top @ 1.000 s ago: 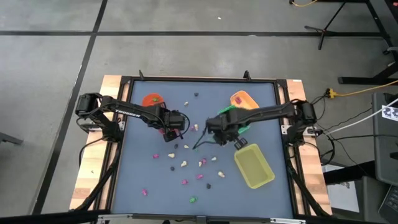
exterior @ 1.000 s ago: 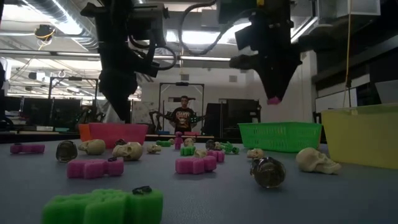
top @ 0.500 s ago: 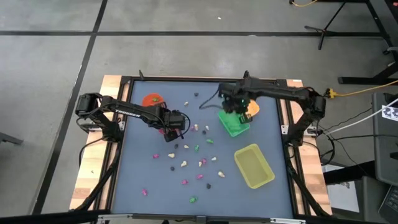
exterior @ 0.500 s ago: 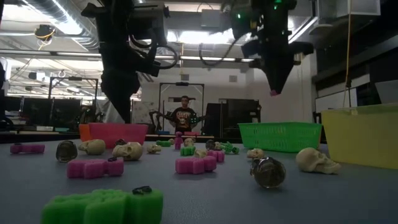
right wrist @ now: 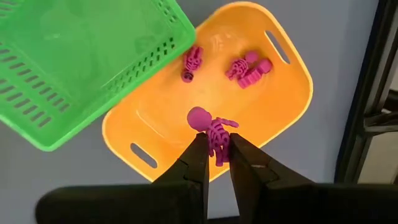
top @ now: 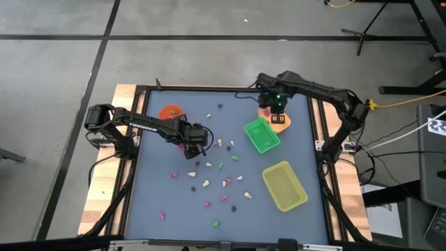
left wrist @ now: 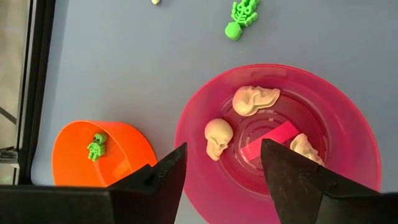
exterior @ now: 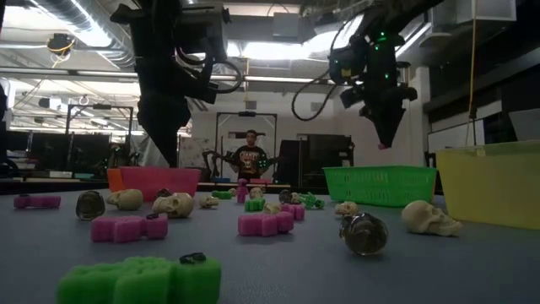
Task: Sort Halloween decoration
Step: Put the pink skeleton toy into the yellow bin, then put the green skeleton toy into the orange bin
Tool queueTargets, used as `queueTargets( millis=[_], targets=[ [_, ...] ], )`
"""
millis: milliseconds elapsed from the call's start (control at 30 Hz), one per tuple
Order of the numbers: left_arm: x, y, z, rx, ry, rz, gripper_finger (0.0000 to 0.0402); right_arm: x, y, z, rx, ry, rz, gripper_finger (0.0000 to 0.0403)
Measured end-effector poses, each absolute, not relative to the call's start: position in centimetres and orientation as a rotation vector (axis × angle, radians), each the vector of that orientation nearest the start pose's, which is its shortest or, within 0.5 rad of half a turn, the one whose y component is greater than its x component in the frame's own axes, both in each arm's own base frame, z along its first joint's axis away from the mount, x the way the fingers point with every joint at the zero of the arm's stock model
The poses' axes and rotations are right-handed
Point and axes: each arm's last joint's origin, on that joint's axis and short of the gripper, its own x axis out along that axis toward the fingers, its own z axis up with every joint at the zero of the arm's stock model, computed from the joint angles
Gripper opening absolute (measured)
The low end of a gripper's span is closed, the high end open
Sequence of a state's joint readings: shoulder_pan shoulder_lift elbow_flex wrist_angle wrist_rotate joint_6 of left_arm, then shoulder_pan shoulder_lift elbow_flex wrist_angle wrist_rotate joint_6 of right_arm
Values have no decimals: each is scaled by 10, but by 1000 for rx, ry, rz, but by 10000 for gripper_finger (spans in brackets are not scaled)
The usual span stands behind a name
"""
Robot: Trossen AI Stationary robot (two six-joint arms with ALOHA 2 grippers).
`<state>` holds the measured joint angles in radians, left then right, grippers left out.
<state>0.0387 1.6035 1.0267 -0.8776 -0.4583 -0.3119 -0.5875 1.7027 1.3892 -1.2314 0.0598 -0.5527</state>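
My right gripper (right wrist: 217, 151) hangs over the orange tray (right wrist: 273, 106) at the table's far right and is shut on a pink skeleton (right wrist: 211, 129); in the high view the gripper (top: 277, 106) stands above that tray (top: 284, 123). Three more pink trinkets (right wrist: 247, 68) lie on the tray's floor. My left gripper (left wrist: 221, 171) stays open above the pink cup (left wrist: 348, 130), which holds cream skulls (left wrist: 217, 137) and a pink piece. Beside it an orange cup (left wrist: 71, 155) holds a green skeleton (left wrist: 96, 147). Several trinkets (top: 224, 183) lie scattered on the blue table. My right gripper pinches the pink skeleton by its lower body and legs (right wrist: 219, 148) between the two fingers. The fingers come from above, pointing down. The skeleton's head and ribs stick out past the fingertips, and it hangs clear above the orange tray.
A green basket tray (top: 261, 135) stands just nearer than the orange tray, and a yellow tray (top: 284, 185) lies toward the near right. A raised black frame (top: 317, 139) borders the table. In the low view a person (exterior: 250, 159) stands far behind the table.
My right gripper has swung from the table's middle toward the far right corner, passing over the green tray, and now hangs above the orange tray. It has rolled about its own axis and stayed shut on the pink skeleton throughout.
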Motion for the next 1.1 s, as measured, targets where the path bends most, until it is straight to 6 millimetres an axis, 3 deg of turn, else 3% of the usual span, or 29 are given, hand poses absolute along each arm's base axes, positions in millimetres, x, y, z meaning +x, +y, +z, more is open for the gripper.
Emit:
queueTargets(
  millis=[267, 600, 767, 1100],
  targets=[
    [277, 24, 191, 54, 1348, 620, 188, 253, -174, 242, 3, 1594, -90, 55],
    [277, 24, 191, 54, 1348, 620, 188, 257, -176, 242, 13, 1550, -142, 162],
    [277, 24, 191, 54, 1348, 620, 188, 257, -176, 242, 13, 1550, -142, 197],
    [277, 24, 191, 53, 1348, 620, 188, 257, -176, 242, 14, 1551, -141, 214]
  ],
)
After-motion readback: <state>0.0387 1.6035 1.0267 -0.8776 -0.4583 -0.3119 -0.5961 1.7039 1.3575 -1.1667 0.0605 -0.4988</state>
